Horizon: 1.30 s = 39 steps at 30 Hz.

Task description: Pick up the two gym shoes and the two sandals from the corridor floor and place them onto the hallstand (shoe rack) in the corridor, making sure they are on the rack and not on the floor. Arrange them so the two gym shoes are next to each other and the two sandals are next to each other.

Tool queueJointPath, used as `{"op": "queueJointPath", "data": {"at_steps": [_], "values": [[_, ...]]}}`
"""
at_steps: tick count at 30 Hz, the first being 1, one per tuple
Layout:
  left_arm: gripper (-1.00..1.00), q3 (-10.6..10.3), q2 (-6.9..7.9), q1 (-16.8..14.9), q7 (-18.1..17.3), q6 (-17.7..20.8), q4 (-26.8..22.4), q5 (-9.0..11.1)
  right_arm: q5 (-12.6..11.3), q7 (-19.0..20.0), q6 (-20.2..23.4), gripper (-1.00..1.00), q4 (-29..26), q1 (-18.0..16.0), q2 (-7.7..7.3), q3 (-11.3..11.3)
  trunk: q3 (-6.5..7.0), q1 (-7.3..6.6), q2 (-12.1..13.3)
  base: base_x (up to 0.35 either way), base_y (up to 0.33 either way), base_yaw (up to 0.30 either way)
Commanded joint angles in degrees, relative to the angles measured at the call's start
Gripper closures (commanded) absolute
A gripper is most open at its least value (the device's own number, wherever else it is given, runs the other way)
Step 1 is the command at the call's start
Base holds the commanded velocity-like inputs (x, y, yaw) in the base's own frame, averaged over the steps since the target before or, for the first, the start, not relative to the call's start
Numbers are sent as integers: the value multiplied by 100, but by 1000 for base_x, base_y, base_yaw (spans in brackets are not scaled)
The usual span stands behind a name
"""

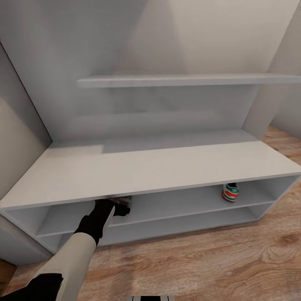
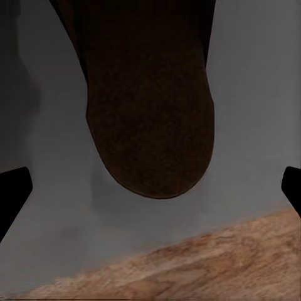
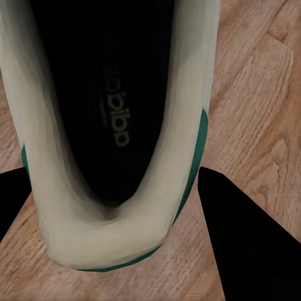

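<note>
L gripper (image 1: 122,205) is reaching into hallstand (image 1: 159,167) upper shelf w/ fingers spread wide around a sandal (image 2: 150,106). R gripper (image 3: 119,232) is clamping second gym shoe (image 3: 113,125) over floor (image 3: 257,94); first gym shoe (image 1: 230,192) is sitting on same shelf, well apart.

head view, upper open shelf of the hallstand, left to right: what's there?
left arm reaching in → left gripper with a dark sandal at its tip → bare stretch of the hallstand shelf → gym shoe, heel facing out.
</note>
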Motion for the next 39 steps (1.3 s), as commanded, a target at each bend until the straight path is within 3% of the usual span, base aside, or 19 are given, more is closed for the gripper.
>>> {"op": "queueJointPath", "data": {"at_steps": [1,10,29,34,37,39], "values": [[-100,37,-8,-2,-44,22,-7,-59,42,44,18,100,-6,-7,3,-30,-5,-2,-2,-182,0,0],[-100,37,-9,1,-35,22,-6,-57,42,44,16,100,-6,-7,3,-30,-5,-2,-2,-297,-34,0],[-100,18,-9,20,-46,-20,-6,-56,42,44,18,100,2,-7,3,-29,-5,-2,-2,-285,-197,0],[-100,24,11,143,-91,-568,-7,-49,42,44,18,100,7,-7,3,-26,-5,-2,-2,-281,-206,0],[-100,96,34,378,-115,-926,-11,-37,42,44,18,100,10,-7,3,-26,-5,-2,-2,-281,-206,0],[-100,280,86,731,-201,-1383,-13,48,42,44,18,100,10,-7,6,-23,-5,-2,-2,-281,-204,0]]}}
